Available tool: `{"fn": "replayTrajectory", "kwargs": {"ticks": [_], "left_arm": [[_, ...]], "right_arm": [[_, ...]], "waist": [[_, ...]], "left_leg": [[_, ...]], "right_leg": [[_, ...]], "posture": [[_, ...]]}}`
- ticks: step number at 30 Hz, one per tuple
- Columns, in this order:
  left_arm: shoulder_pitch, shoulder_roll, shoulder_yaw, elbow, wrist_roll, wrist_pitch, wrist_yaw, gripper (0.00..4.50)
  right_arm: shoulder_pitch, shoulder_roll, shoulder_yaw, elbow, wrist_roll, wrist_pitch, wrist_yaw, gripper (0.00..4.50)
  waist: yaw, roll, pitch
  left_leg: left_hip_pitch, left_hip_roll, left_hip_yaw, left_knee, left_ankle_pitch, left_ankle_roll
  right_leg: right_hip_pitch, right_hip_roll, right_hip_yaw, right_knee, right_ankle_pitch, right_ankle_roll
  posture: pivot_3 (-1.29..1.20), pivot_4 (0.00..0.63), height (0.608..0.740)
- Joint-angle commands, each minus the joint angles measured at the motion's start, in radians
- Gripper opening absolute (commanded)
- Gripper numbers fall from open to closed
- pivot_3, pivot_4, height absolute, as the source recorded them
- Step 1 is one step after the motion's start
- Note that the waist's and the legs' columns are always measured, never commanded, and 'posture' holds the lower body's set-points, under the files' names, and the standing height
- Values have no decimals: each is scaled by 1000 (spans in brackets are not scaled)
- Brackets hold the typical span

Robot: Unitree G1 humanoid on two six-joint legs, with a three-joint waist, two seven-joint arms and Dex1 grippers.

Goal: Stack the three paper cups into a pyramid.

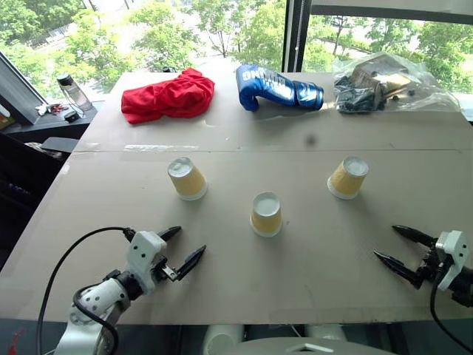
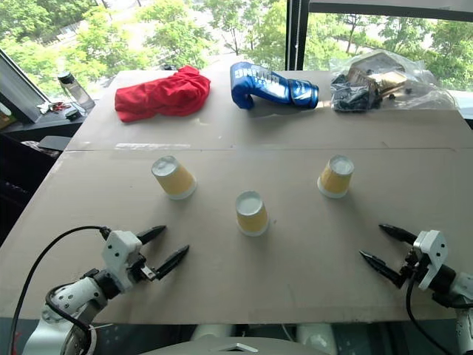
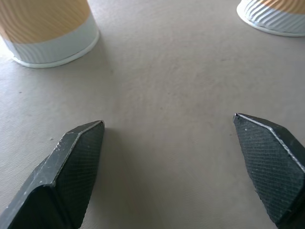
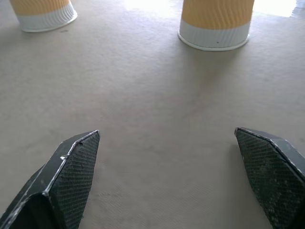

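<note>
Three paper cups, unstacked, on the counter (image 1: 310, 281); both claws empty.

Left cup (image 1: 186, 178), middle cup (image 1: 266, 214) and right cup (image 1: 348, 177) stand upside down and well apart. Left claw (image 1: 179, 248) and right claw (image 1: 392, 245) hover near the front edge, fingers spread wide. At the far edge: red cloth (image 1: 167, 96), blue glove (image 1: 277, 88), and what looks like a plastic bag (image 1: 384, 81).
</note>
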Motion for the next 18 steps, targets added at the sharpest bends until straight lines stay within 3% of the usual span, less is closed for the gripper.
{"fn": "replayTrajectory", "kwargs": {"ticks": [1,7,13,18], "left_arm": [[-59,99,83,-136,-215,86,-144,4441],[-152,241,165,-205,-329,196,-224,4441],[-187,374,262,-232,-408,303,-323,4441],[-191,407,313,-258,-428,345,-360,4441]], "right_arm": [[-26,27,100,-242,46,85,-19,4500],[-160,92,266,-385,-3,217,-126,4500],[-386,216,440,-334,-141,276,-247,4500],[-498,293,518,-287,-168,311,-263,4500]], "waist": [[-5,-2,3],[-8,-3,5],[-7,-4,7],[-5,-7,9]], "left_leg": [[-1,1,-1,0,0,0],[-4,0,-2,1,0,0],[-13,0,-3,4,1,-1],[-16,0,-1,4,2,-2]], "right_leg": [[-1,1,-1,1,0,0],[-2,0,-2,-1,1,2],[-12,3,-4,3,2,4],[-16,10,-6,4,2,5]], "posture": [[0,150,740],[0,150,740],[0,150,740],[0,150,740]]}}
